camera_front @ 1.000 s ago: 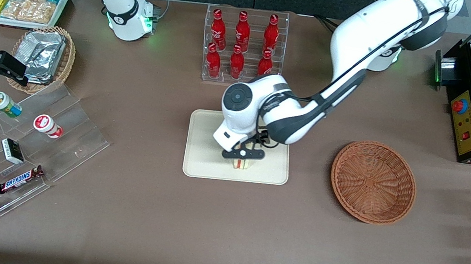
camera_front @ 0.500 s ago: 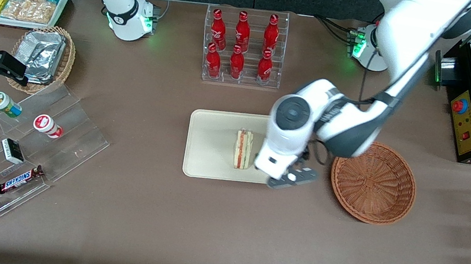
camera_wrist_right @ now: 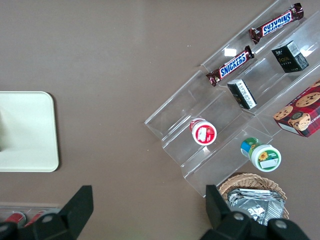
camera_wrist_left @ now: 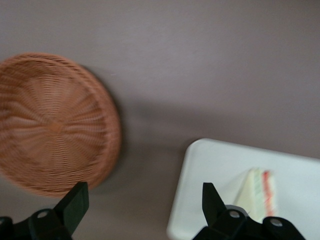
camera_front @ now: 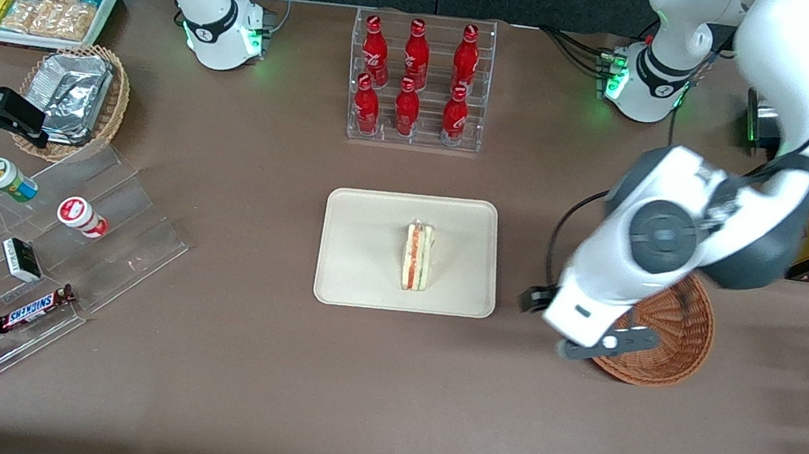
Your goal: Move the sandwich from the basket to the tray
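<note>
Withdrawn from the tray (camera_front: 349, 267) since a second earlier, the end effector (camera_wrist_left: 142, 205) hung with fingers apart above the basket (camera_front: 679, 336) edge, leaving the sandwich (camera_front: 417, 257) on the tray, delivery apparently complete.

The gripper (camera_wrist_left: 142, 210), fingers spread, hangs over bare table between basket (camera_front: 668, 334) and tray (camera_front: 360, 252) — nothing blocks it.

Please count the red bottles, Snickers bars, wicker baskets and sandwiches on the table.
Red bottles: 6
Snickers bars: 2
Wicker baskets: 2
Sandwiches: 1, on the tray
Total: 11
Gripper: open, above the table beside the reddish-brown basket.
</note>
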Available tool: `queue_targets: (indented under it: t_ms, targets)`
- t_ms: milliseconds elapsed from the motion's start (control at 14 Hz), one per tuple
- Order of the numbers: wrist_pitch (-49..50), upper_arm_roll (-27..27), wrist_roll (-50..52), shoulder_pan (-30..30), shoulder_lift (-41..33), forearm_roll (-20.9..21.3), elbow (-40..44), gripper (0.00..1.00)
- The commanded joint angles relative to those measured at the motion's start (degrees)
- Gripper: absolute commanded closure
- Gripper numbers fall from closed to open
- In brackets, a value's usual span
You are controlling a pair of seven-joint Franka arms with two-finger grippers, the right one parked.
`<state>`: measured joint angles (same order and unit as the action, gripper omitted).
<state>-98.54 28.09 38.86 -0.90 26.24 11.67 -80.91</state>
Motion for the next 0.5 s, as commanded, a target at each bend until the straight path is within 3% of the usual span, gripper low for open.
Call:
queue_targets:
  t_ms: [0, 143, 429]
  targets:
    - [5.00, -7.49, -15.07, 1.24, -8.73, -5.15, -5.83, 0.00]
    - [9.92, -12.33, -23.80, 2.82, -11.89, -6.66, -6.10, 0.00]
    - [16.60, -19.11, -27.88, 4.06, -18.92, -7.72, -8.38, 0.00]
